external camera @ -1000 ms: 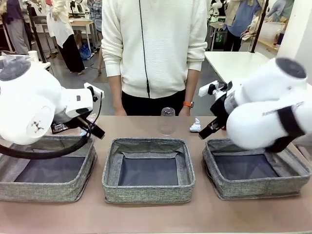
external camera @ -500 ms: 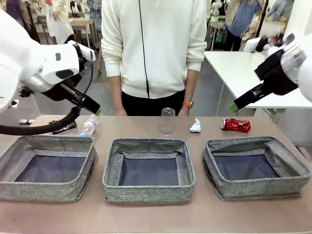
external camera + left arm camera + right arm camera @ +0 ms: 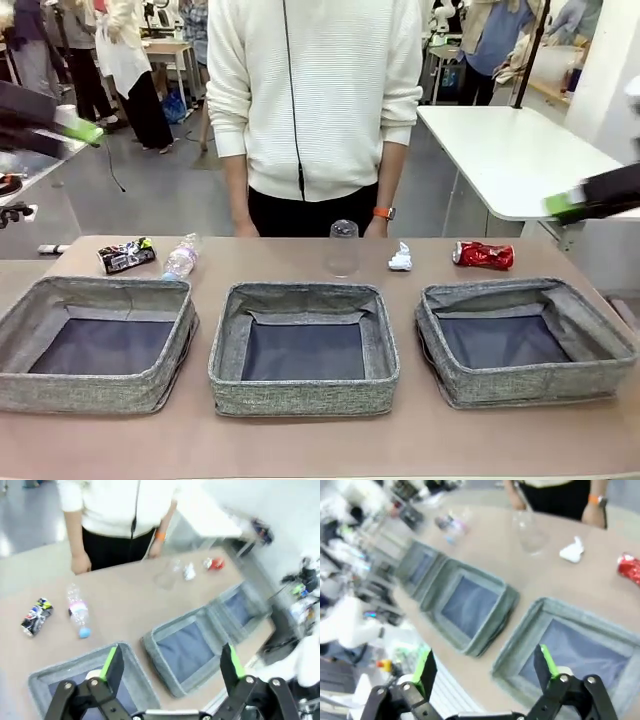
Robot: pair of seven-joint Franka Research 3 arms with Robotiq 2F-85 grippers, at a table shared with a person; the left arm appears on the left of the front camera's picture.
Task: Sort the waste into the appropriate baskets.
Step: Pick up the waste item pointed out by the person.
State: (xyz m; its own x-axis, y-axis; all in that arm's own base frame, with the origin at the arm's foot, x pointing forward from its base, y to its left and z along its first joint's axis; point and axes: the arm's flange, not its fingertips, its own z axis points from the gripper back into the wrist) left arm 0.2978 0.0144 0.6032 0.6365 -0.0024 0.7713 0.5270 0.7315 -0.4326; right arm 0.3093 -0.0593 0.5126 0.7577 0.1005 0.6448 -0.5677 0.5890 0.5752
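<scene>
The left gripper point(image 3: 170, 661) and right gripper point(image 3: 485, 659) hang wide open above three grey baskets point(image 3: 303, 292); dark can point(image 3: 126, 255), bottle point(image 3: 181, 258), cup point(image 3: 342, 250), paper wad point(image 3: 401, 258) and red can point(image 3: 483, 255) lie beyond, before a person point(image 3: 315, 100).

A light-brown worktable point(image 3: 300, 445) runs across the front. Beyond it lies a smooth grey floor point(image 3: 170, 190) — evenly lit. To the right a white table point(image 3: 500, 150) stands beside a white wall point(image 3: 612, 70). Far back left is a cluttered desk point(image 3: 172, 47) — people point(image 3: 122, 55) stand near it.
</scene>
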